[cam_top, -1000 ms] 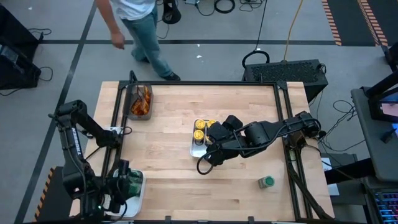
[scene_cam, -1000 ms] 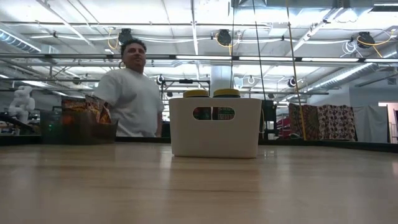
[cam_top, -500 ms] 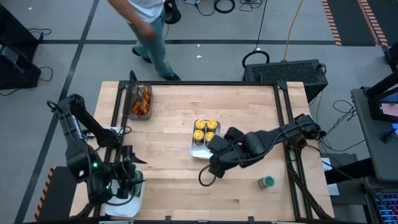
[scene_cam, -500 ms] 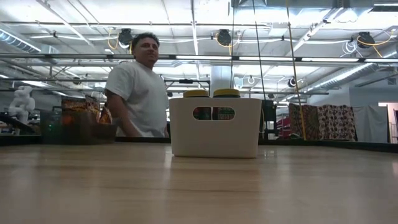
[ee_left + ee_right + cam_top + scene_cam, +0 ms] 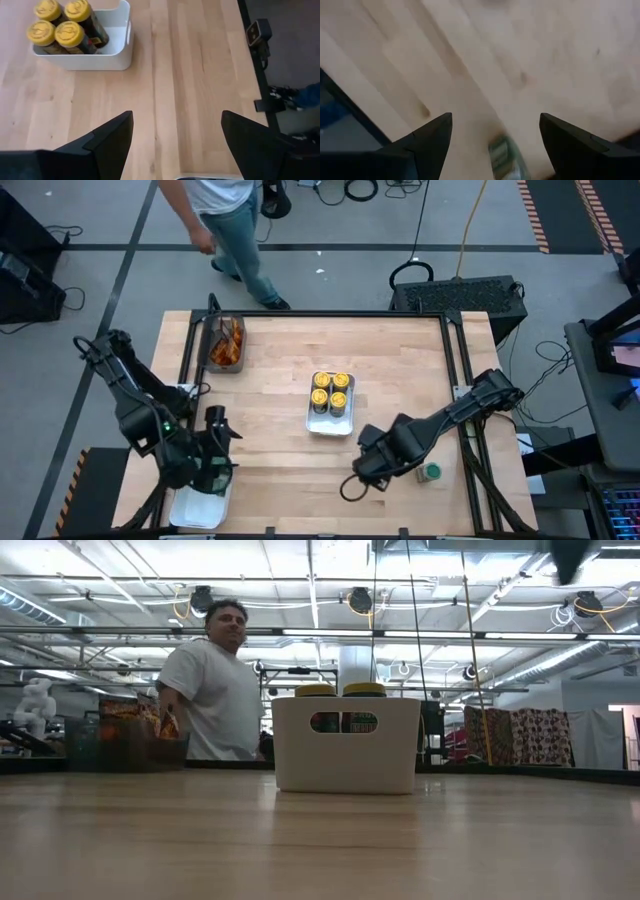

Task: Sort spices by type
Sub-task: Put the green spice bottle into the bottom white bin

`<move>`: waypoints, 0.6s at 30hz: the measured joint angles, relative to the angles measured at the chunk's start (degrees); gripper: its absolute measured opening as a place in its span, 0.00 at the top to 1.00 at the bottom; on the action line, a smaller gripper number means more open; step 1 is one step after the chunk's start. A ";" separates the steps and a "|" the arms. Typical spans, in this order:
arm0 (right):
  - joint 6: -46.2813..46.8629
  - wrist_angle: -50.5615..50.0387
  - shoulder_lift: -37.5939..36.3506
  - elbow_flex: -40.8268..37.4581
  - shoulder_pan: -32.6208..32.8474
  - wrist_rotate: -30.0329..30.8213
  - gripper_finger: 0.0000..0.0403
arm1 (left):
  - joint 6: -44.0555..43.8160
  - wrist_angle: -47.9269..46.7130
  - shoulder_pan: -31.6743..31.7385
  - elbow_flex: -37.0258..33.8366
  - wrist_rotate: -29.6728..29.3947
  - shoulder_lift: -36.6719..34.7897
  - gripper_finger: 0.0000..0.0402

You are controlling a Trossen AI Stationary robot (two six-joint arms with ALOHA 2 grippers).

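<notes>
While both arms are sitting over the near half of the table (image 5: 400,360), neither is holding anything. Left gripper (image 5: 213,442) is hanging by the near-left corner, high up beside a white tray (image 5: 190,508) at the table edge; fingers (image 5: 112,137) are spread wide with only bare wood between them. Right gripper (image 5: 350,485) is hovering well above the near-right area, fingers (image 5: 432,137) also wide apart, nothing clamped. One green-lid jar (image 5: 430,472) is standing alone on the wood just beside the right arm; the right wrist view is catching it blurred between the fingers (image 5: 507,155). Four yellow-lid jars (image 5: 330,388) are sitting upright in the central white tray (image 5: 332,426). Orange-brown packets (image 5: 226,343) are piled in the dark bin (image 5: 212,365) at the far left. A person (image 5: 212,690) is standing beyond the table's far edge.
</notes>
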 joint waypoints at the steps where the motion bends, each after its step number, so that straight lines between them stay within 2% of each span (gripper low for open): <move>1: 0.47 -0.23 0.00 -0.31 0.55 -1.11 0.30 | 1.07 0.40 0.72 0.00 1.12 -0.10 0.24; 6: 3.57 -2.45 -0.22 -0.51 3.27 -5.27 0.30 | 6.21 3.34 3.72 0.00 3.80 -0.48 0.24; 13: 8.97 -2.33 -2.66 -0.65 6.01 -4.85 0.25 | 12.23 3.91 7.92 -0.04 6.51 -0.54 0.24; 18: 16.07 -2.34 -7.20 -8.66 8.33 -4.90 0.19 | 14.93 4.38 10.25 -0.04 8.48 -0.54 0.24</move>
